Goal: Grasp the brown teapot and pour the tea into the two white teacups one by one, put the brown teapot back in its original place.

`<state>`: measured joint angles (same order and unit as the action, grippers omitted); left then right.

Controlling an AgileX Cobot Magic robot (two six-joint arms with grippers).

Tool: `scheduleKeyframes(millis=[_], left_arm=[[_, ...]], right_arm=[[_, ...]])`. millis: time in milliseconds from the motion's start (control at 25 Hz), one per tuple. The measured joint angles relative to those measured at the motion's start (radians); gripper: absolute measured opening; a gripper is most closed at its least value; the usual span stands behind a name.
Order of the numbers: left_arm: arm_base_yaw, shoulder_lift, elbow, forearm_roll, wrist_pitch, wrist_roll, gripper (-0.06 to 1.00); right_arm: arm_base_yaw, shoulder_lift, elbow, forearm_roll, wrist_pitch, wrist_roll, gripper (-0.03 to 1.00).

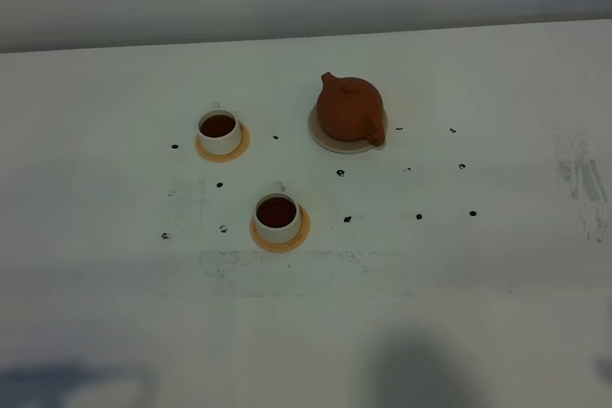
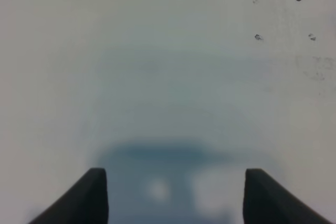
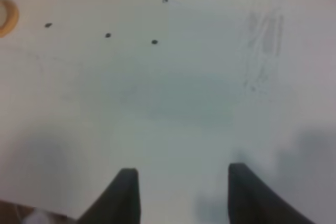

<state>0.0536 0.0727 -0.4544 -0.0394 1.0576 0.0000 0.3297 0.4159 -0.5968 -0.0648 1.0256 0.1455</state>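
Exterior high view: brown teapot [image 1: 350, 112] rests on its saucer [image 1: 325, 139], well apart from both empty, parted grippers.

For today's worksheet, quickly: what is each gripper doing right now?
Left gripper: open, holding nothing, over bare table.
Right gripper: open, holding nothing, over bare table.
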Motion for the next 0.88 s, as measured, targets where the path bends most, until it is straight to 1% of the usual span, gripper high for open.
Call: scheduleKeyframes(millis=[120,240,400,520,640,760,880], left_arm=[[0.000,0.000,0.000,0.000,0.000,0.000,0.55],[0.000,0.000,0.000,0.000,0.000,0.006,0.55],[0.000,0.000,0.000,0.000,0.000,0.000,0.55],[0.000,0.000,0.000,0.000,0.000,0.000,0.55],[0.000,0.000,0.000,0.000,0.000,0.000,0.55],[0.000,0.000,0.000,0.000,0.000,0.000,0.55],[0.000,0.000,0.000,0.000,0.000,0.000,0.55]], right_arm=[[0.000,-0.120,0.061,0.038,-0.014,-0.086,0.38],[0.000,-0.236,0.079,0.079,-0.029,-0.175,0.36],[0.000,-0.359,0.081,0.116,-0.037,-0.230,0.31],[0.000,-0.419,0.082,0.123,-0.026,-0.241,0.27],[0.000,-0.422,0.097,0.123,0.024,-0.237,0.23],[0.000,-0.422,0.108,0.124,0.038,-0.185,0.21],[0.000,-0.422,0.110,0.124,0.038,-0.165,0.19]])
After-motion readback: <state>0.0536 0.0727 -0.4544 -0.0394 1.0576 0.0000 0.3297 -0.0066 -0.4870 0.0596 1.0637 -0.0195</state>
